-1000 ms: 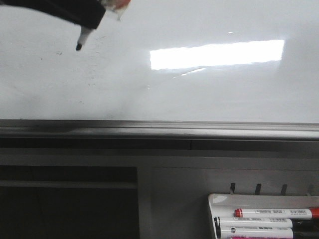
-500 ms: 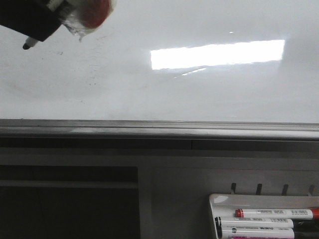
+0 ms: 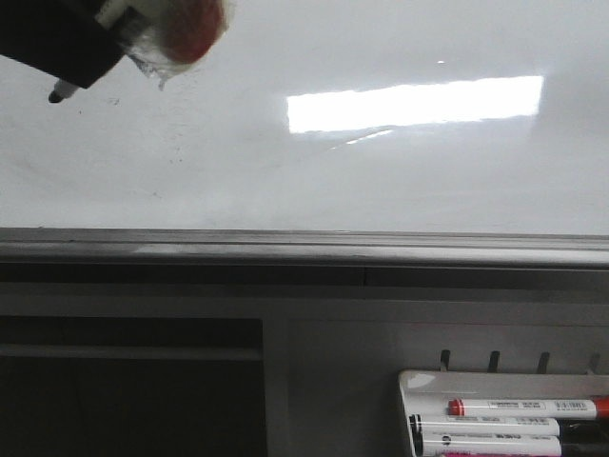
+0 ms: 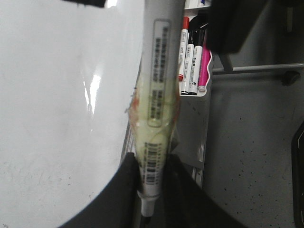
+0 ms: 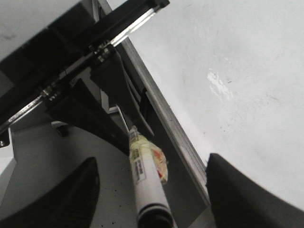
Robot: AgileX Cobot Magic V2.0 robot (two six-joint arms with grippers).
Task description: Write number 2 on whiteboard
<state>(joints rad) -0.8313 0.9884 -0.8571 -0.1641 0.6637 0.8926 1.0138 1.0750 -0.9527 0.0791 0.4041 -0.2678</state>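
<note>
The whiteboard [image 3: 381, 162] fills the upper part of the front view, glossy and white with faint smudges, a bright rectangular reflection [image 3: 415, 103] on its right half and a grey metal rail [image 3: 304, 246] along its lower edge. No drawn 2 shows on it; only tiny dark specks lie near the upper left. There the left gripper [image 3: 71, 52] reaches in from the corner, its jaws clamped on a white marker [image 4: 159, 95] wrapped in clear tape over a reddish patch. The marker's dark tip [image 3: 55, 95] points down and left, close to the board; whether it touches cannot be told. At the lower right, below the rail, a small white tray [image 3: 419, 386] holds several markers lying side by side: a red-capped one [image 3: 523, 407] nearest the board, then black-capped ones [image 3: 485, 426], then a pink one at the frame edge. The right gripper's [image 5: 152, 199] dark fingers [image 5: 247, 190] stand apart, with the taped marker seen between them but not gripped.
</note>
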